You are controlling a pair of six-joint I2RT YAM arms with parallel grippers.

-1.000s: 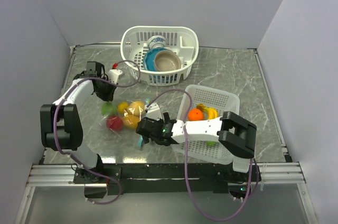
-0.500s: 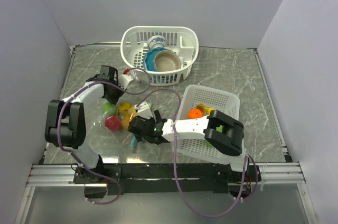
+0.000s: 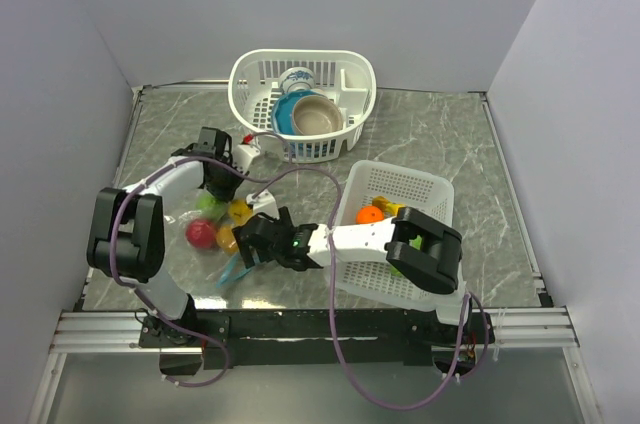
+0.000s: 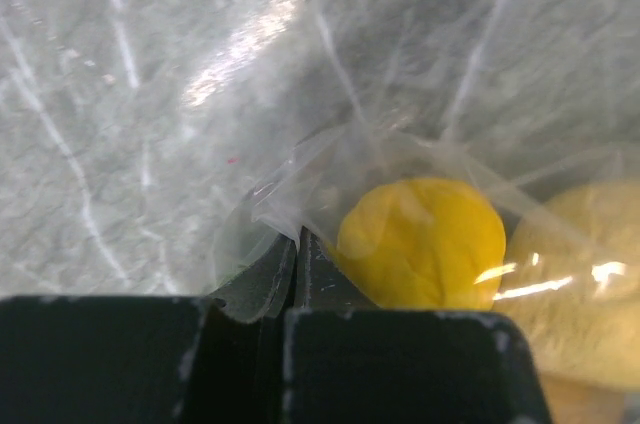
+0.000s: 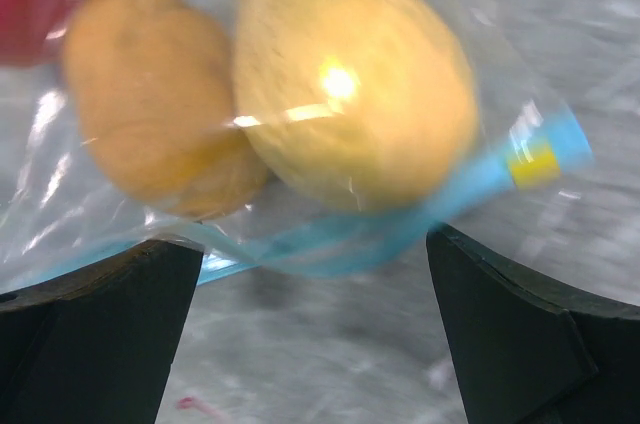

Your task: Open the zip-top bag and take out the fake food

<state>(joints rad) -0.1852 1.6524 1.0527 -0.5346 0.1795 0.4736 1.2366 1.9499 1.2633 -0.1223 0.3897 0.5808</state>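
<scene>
The zip-top bag (image 3: 218, 236) lies at the left front of the table, clear, with its teal zip strip (image 3: 235, 269) at the near side. Inside it I see fake food: a red apple (image 3: 200, 234), yellow pieces (image 3: 238, 212) and a green piece (image 3: 207, 202). My left gripper (image 3: 222, 182) is at the bag's far edge, shut on a fold of the clear plastic (image 4: 285, 184) beside a yellow fruit (image 4: 420, 242). My right gripper (image 3: 252, 244) is open at the zip end. Its fingers (image 5: 100, 329) straddle the teal strip (image 5: 390, 229) below a lemon (image 5: 350, 94) without touching it.
A white basket (image 3: 262, 74) at the back holds bowls and a cup. A second white basket (image 3: 425, 184) at the right front holds an orange and other fruit pieces; my right arm reaches out from beside it. Grey walls enclose the table.
My left gripper has moved right and nearer, onto the bag's far edge. My right gripper has slid left. The bag has shifted left and toward me, with its zip end swung to the front.
</scene>
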